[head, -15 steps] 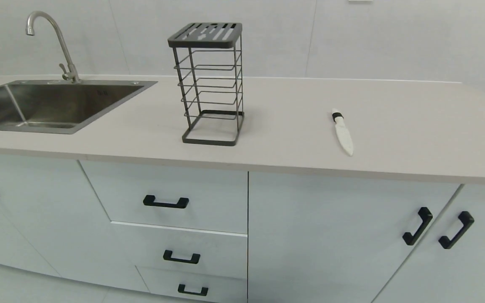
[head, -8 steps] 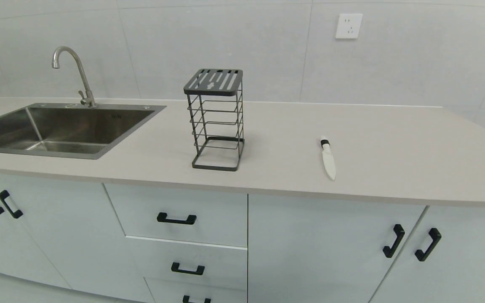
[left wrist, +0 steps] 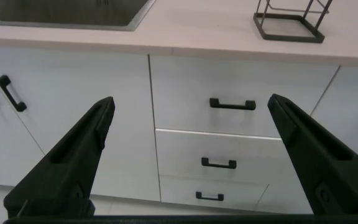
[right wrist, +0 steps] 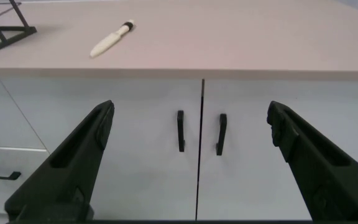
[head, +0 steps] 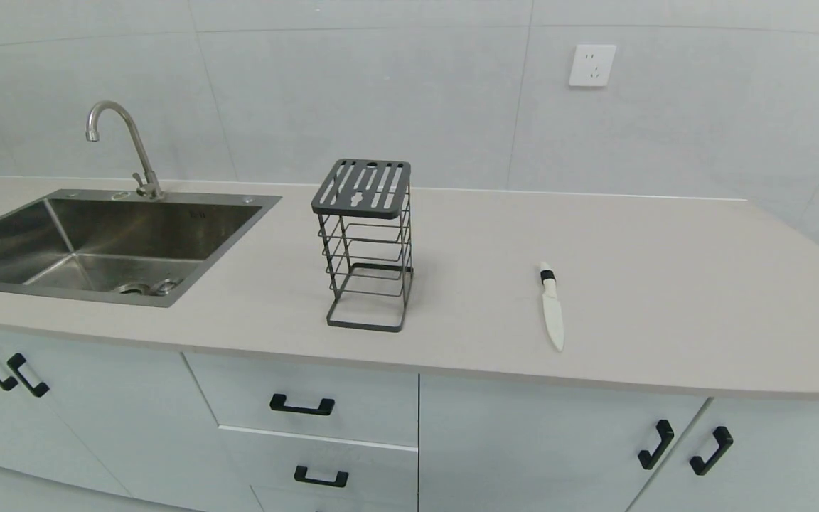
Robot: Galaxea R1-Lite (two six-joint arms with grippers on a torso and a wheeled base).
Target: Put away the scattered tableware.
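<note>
Both grippers sit in front of the cabinet fronts, higher than the desk top, so the task looks to be at its approach stage with nothing picked up yet. The left gripper (left wrist: 190, 106) is spread wide and empty, facing a stack of drawers with black drawer handles (left wrist: 232, 104). The right gripper (right wrist: 190, 109) is likewise spread wide and empty, facing a pair of cabinet doors with upright door handles (right wrist: 180, 130). Just beyond the right gripper, a little toward the left arm's side, a small white knife (head: 552, 313) with a black band lies flat on the pale desk (head: 665, 299), near its front edge. Beyond the left gripper stands a black wire knife rack (head: 367, 245) with a slotted top, well apart from the knife. The next move probably calls for moving the right gripper forward and down over the desk's front edge, which stands between it and the knife, then closing on the thin, flat-lying knife, likely a delicate grasp. Farther off, past the left gripper, are a steel sink (head: 61, 294) and its faucet (head: 125, 146); a wall socket (head: 592, 65) sits on the tiled wall behind.
</note>
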